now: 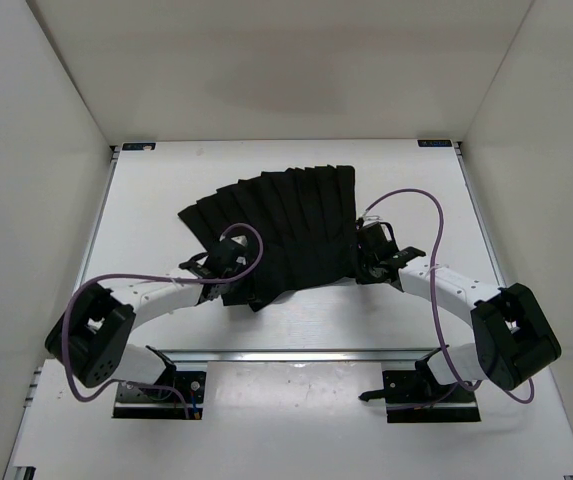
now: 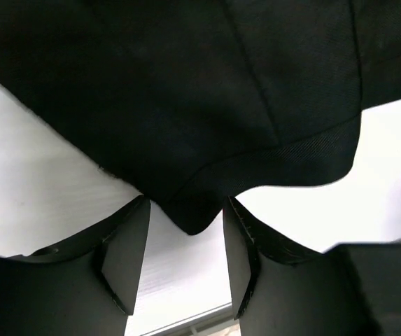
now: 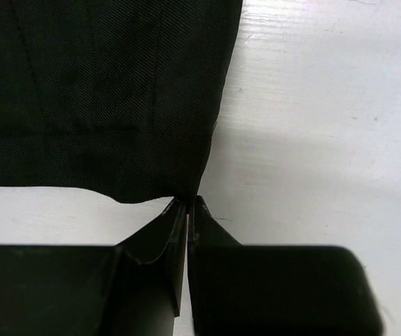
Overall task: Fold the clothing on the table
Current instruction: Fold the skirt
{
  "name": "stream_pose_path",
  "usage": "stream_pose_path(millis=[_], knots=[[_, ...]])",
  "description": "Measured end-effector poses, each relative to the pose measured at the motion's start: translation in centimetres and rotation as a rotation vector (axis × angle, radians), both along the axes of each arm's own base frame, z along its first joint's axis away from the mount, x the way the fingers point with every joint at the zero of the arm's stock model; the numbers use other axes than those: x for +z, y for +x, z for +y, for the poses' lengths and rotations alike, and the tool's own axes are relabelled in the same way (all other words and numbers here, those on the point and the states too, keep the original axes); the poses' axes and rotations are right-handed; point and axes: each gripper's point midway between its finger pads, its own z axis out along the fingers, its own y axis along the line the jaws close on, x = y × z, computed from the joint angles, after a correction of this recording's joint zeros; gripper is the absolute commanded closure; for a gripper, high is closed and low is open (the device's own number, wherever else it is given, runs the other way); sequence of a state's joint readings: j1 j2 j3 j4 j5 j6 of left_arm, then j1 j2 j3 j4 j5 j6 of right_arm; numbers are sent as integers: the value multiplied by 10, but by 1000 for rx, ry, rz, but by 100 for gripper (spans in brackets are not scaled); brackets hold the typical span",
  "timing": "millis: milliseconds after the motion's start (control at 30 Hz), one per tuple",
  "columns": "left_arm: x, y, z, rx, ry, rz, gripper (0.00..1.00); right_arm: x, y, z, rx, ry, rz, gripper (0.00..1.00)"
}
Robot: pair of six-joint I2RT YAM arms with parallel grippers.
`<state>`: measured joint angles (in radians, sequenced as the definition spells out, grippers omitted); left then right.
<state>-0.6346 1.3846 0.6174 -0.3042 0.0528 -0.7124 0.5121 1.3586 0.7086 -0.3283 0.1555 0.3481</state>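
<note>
Left gripper (image 2: 186, 241) agape below clothing (image 2: 186, 91); right gripper (image 3: 188, 210) pinched.

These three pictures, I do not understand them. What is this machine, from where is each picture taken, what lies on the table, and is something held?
The machine is two robot arms fixed side by side at the near edge of a white table. One picture comes from a camera above and behind the arms. The other two come from small cameras on the wrists, so each shows its own two fingers at the bottom.

On the table lies black pleated clothing, fanned out. The left gripper is open: a corner of the cloth hangs between its fingers, but they do not press it. The right gripper is shut, its fingertips together right at a corner of the cloth. Whether it pinches the fabric, I cannot tell.
</note>
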Motion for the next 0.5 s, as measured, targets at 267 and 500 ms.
stream_pose_path(millis=[267,500], knots=[[-5,6,-2,-50,142,10,67,0,0,5,13,28,-3,100],[-7,8,0,-95,222,8,100,5,2,4,9,55,-27,100]])
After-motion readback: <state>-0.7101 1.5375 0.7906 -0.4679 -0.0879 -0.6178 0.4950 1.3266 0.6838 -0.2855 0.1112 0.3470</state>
